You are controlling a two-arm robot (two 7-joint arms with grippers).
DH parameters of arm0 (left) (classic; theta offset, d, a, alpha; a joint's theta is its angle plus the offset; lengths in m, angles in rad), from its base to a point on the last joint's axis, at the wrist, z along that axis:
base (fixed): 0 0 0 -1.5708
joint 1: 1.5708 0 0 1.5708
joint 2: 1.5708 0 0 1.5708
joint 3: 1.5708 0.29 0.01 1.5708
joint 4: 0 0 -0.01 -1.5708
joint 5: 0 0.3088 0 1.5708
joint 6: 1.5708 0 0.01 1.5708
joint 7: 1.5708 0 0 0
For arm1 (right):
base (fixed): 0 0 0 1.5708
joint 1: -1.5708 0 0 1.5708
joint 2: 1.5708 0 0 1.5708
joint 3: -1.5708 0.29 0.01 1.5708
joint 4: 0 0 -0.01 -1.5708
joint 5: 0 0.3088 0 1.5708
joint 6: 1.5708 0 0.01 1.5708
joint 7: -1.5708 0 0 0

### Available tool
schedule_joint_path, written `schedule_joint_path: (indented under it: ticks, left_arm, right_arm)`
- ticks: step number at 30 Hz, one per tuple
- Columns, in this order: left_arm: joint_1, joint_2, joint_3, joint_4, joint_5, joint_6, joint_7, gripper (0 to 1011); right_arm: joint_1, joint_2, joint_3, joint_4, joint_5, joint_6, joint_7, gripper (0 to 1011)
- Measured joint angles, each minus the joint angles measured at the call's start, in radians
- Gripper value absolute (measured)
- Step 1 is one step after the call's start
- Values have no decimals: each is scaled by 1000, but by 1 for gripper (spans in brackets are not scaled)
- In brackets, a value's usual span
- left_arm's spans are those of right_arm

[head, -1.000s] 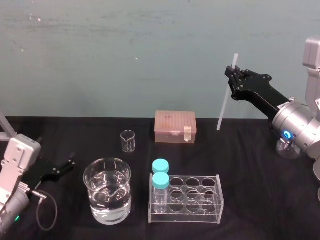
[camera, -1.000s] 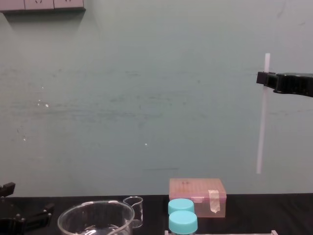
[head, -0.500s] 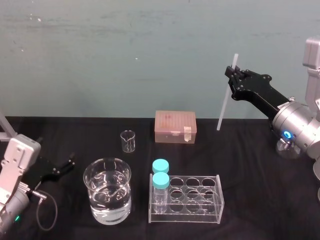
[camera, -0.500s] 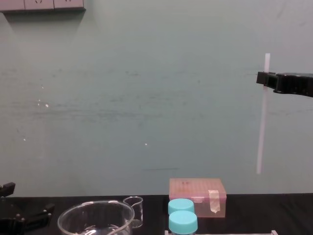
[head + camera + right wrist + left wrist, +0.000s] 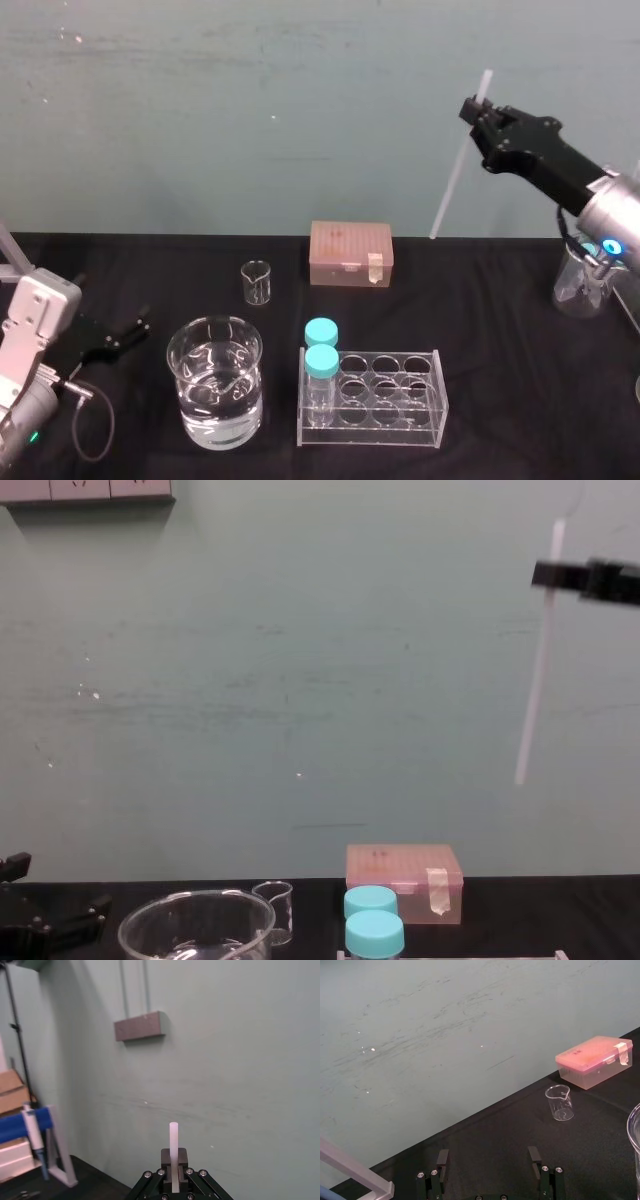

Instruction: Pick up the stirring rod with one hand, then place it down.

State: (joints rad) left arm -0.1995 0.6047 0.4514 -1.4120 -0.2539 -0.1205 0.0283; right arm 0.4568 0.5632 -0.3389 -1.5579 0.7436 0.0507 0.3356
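The stirring rod (image 5: pixel 453 175) is a thin white stick held high above the table's back right, tilted with its lower end toward the left. My right gripper (image 5: pixel 478 108) is shut on it near its upper end. In the chest view the stirring rod (image 5: pixel 534 685) hangs slanted under the right gripper (image 5: pixel 548 574), far above the pink box. The right wrist view has the stirring rod (image 5: pixel 173 1152) standing up between the black fingers of the right gripper (image 5: pixel 174 1162). My left gripper (image 5: pixel 125 336) rests open and empty at the table's left, its fingers (image 5: pixel 442 1158) wide apart.
A large beaker of water (image 5: pixel 214 393) stands front left, with a small empty beaker (image 5: pixel 257 282) behind it. A pink lidded box (image 5: pixel 350 254) sits at the back centre. A clear rack (image 5: pixel 395 405) holds two teal-capped bottles (image 5: pixel 321 358). A glass flask (image 5: pixel 580 288) is at the far right.
My right gripper has risen and shifted slightly right with the rod in it. The rod now leans more, its lower end higher. The left arm has not moved.
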Motion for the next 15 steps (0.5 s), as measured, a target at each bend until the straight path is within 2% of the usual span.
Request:
schedule_joint_path:
  ticks: [3, 7, 10, 12, 15]
  left_arm:
    - [0, 0, 0, 0, 0, 0, 0, 1005]
    - [0, 0, 0, 0, 0, 0, 0, 1005]
    - [0, 0, 0, 0, 0, 0, 0, 1005]
    - [0, 0, 0, 0, 0, 0, 0, 1005]
    - [0, 0, 0, 0, 0, 0, 0, 1005]
  right_arm:
    - [-40, 49, 42, -79, 39, 35, 43, 71]
    - [-81, 100, 71, -137, 74, 59, 92, 70]
    - [-134, 162, 95, -191, 118, 74, 159, 70]
    - [-162, 195, 102, -209, 139, 72, 197, 70]
    - [-182, 219, 103, -217, 155, 66, 230, 70]
